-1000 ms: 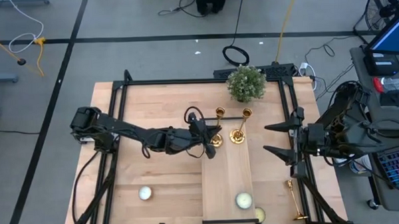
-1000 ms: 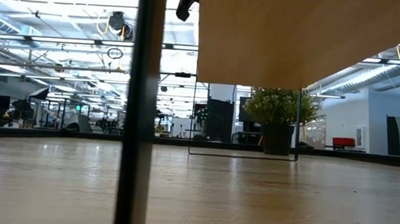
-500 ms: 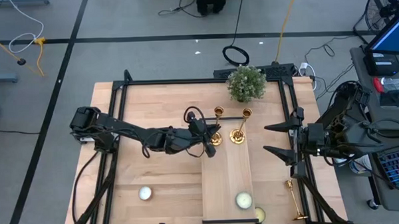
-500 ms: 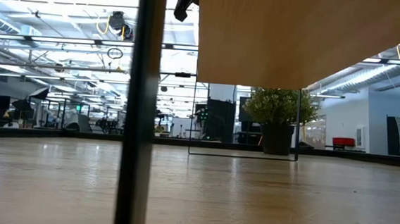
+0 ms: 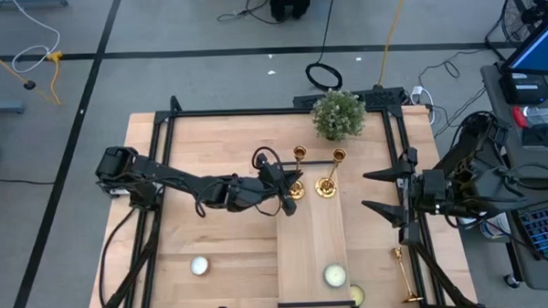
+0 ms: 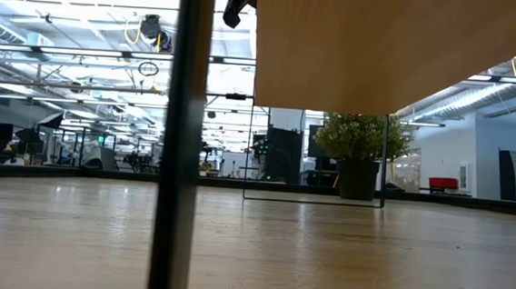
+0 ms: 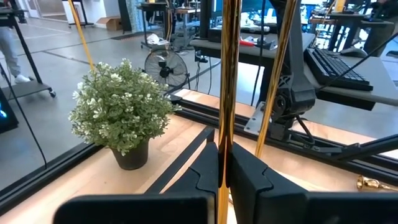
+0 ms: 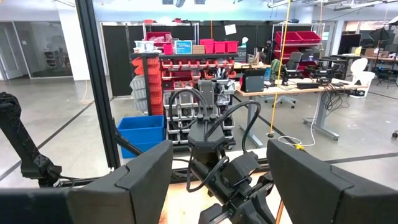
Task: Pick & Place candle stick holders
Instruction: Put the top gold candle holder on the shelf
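My left gripper (image 5: 287, 186) reaches from the table's left to the far end of a raised wooden board (image 5: 311, 244) and is shut on a gold candle stick holder (image 5: 298, 171). A second holder (image 5: 329, 173) stands by its round base on the board just to the right; its stem (image 7: 273, 81) shows beyond the held one. A third holder (image 5: 406, 277) lies on its side on the table near the right front corner. My right gripper (image 5: 365, 191) waits open at the table's right edge, with nothing between its fingers. My left gripper pinches the holder's thin stem (image 7: 224, 134) between its two fingers, low down near the round base (image 5: 296, 192). The fingers come level from the table's left and lie across the stem. The holder stands upright; I cannot tell whether its base rests on the board.
A potted plant (image 5: 337, 113) stands at the far edge behind the board. Round pale candles lie at the near left (image 5: 199, 264), on the board's near end (image 5: 334, 276) and beside it (image 5: 357, 295). A black frame (image 5: 168, 130) rims the table.
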Robot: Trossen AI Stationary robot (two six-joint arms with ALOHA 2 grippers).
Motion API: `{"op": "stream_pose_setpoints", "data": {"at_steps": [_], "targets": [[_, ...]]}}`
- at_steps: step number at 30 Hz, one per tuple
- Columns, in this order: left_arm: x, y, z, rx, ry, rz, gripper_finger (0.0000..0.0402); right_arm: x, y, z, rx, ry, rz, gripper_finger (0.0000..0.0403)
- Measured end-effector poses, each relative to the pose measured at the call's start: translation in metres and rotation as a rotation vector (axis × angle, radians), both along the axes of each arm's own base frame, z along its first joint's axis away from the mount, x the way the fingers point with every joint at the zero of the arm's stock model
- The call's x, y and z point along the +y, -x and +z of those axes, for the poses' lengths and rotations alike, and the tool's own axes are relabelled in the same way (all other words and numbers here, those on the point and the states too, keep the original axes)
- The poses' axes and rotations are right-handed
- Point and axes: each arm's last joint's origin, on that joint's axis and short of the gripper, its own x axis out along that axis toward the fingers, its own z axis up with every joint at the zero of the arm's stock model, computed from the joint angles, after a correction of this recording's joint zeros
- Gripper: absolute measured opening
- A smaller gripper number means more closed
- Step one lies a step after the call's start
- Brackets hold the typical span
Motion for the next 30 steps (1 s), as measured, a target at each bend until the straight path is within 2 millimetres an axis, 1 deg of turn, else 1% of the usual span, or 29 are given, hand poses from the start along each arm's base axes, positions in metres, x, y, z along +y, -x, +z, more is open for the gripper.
{"op": "stream_pose_setpoints", "data": {"at_steps": [4, 13, 17, 21, 30], "targets": [[0.0002, 0.0005, -0.0016, 0.016, -0.002, 0.01, 0.002, 0.0, 0.0, 0.0, 0.0, 0.0, 0.0, 0.0256], [-0.0014, 0.0008, -0.0024, 0.02, 0.006, -0.005, 0.0016, 0.0, 0.0, 0.0001, -0.001, -0.001, 0.0, 0.0256], [-0.0013, 0.0009, -0.0027, 0.02, 0.01, 0.001, 0.0025, 0.0, 0.0, 0.0, 0.0, -0.001, 0.0, 0.0256], [-0.002, 0.001, -0.0028, 0.021, 0.01, -0.002, 0.0015, 0.0, 0.0, 0.0, 0.0, -0.001, 0.0, 0.0256], [-0.0079, 0.0024, -0.0033, 0.024, -0.002, 0.009, 0.0016, 0.0, 0.0, 0.0001, -0.001, -0.001, 0.0, 0.0256]]}}
